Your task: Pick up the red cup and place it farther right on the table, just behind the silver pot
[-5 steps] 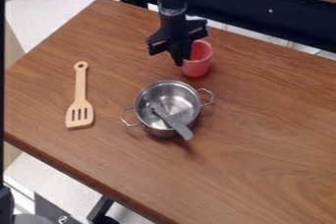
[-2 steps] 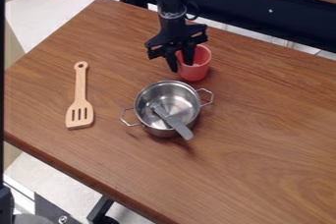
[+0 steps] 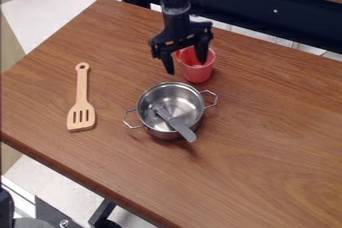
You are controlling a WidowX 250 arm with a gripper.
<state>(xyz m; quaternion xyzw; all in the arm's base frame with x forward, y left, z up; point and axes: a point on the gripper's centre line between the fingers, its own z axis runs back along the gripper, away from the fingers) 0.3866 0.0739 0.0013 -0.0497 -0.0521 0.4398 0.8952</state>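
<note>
While the gripper (image 3: 186, 67) hangs open | red cup (image 3: 198, 75) close, partly between its fingers

Seen from where I stand: one scene, brightly and fairly evenly lit. Floor (image 3: 63, 14), upper left of the frame: palest area. Wooden tabletop (image 3: 267, 122): mid-toned, faint soft sheen. Metal pot (image 3: 160, 131), centre: small bright glints inside; soft-edged shadow below, towards lower right. Red cup (image 3: 198, 75): gentle light on its rim. Dark frame (image 3: 247, 9), upper right: deep black, little detail.
</note>
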